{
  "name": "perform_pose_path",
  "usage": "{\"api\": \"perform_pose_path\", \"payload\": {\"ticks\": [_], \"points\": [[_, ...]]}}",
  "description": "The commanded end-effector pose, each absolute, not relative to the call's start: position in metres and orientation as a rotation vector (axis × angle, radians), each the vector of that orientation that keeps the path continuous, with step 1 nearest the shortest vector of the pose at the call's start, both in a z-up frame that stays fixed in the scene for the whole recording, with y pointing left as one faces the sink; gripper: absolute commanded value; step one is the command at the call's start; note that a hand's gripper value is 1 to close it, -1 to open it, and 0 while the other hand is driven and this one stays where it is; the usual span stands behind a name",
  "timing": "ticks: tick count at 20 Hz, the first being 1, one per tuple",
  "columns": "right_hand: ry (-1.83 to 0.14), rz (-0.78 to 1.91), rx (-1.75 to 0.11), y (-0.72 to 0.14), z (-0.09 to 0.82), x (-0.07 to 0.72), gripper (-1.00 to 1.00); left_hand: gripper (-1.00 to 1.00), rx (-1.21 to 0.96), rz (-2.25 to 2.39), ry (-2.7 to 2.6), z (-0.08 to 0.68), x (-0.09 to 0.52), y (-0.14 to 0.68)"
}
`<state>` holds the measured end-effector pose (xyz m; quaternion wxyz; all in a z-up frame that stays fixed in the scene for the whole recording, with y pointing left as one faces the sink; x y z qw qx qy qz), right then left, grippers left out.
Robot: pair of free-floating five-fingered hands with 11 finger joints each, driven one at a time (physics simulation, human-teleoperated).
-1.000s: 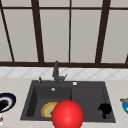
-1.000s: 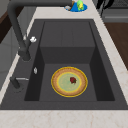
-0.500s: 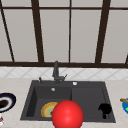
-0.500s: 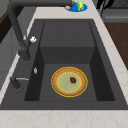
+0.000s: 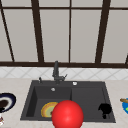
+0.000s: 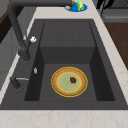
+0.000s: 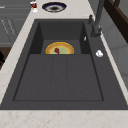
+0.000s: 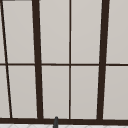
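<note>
Front view, lower right: right hand (image 5: 105,109) hangs in front of the sink (image 5: 90,100), holding nothing; its finger spread cannot be told. Plate (image 5: 48,109) lies flat in the left basin, lower centre, partly behind a red ball (image 5: 67,115).

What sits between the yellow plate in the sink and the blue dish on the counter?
Only the bare draining board lies there, as the left side view shows.

No legible text or labels anywhere.
</note>
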<state>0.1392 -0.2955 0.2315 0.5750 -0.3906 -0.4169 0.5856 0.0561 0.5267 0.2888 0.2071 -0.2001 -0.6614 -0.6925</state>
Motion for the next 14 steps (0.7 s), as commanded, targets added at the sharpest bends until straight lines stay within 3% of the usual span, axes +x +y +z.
{"api": "perform_pose_path", "payload": {"ticks": [1, 14], "points": [[-0.977, 1.372, -0.915, -0.295, 0.231, 0.139, 0.00, -1.00, -0.559, -1.924, -1.848, 0.276, 0.064, 0.529], [-0.977, 1.372, -0.915, -0.295, 0.231, 0.139, 0.00, -1.00, -0.566, -1.922, -1.839, 0.234, 0.080, 0.546]]}}
